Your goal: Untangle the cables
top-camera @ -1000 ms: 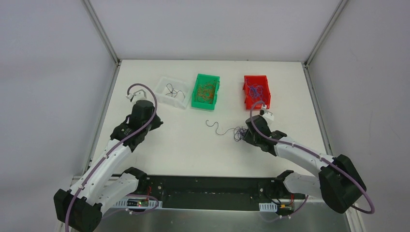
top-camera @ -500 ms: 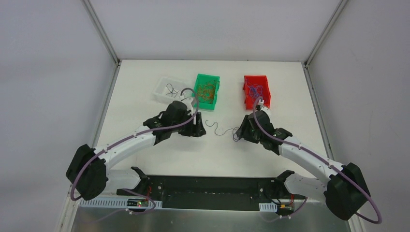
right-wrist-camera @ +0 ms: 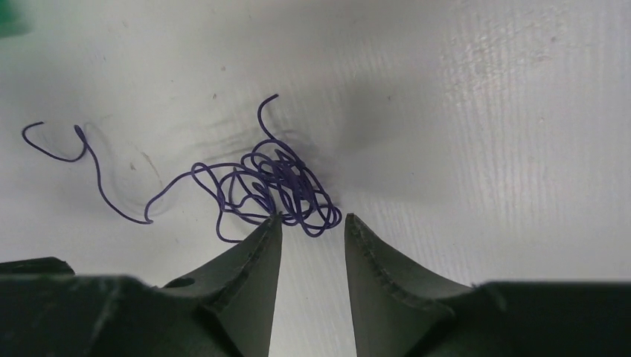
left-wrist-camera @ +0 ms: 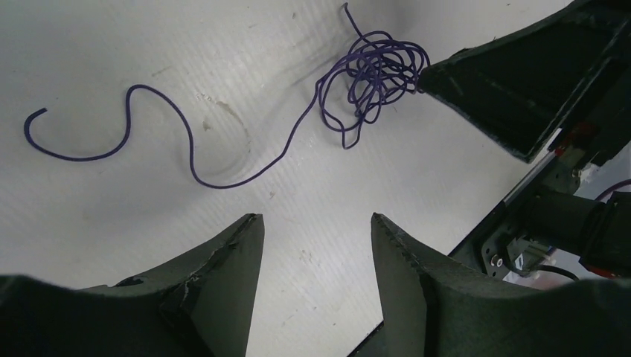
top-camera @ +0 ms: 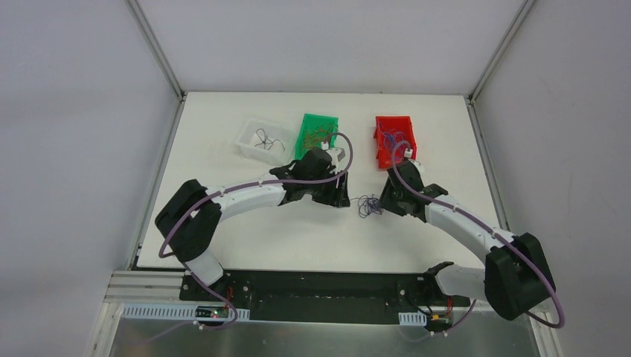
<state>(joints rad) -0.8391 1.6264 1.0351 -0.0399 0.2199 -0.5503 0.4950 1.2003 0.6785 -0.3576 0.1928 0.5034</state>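
A: Status, left to right?
B: Clear bin (top-camera: 245, 143) is far left with one dark strand in it. A second ago my left arm was parked beside it. Now it reaches across in front of the green bin (top-camera: 320, 117). Left gripper (left-wrist-camera: 316, 223) is partly open with nothing between the fingers, over bare table just beside the purple cable (left-wrist-camera: 376, 71).
A: Has the cable moved?
B: No, the knot is on the same mid-table spot. Its S-shaped tail (left-wrist-camera: 216, 185) runs out toward my left gripper, which now hides it from the top view.
A: Right side?
B: Right gripper (right-wrist-camera: 312, 219) has nudged forward. Its fingers are partly apart, tips at the knot's edge, one touching a loop but gripping nothing. Red bin (top-camera: 393, 119) is behind it, with blue-purple wires inside.
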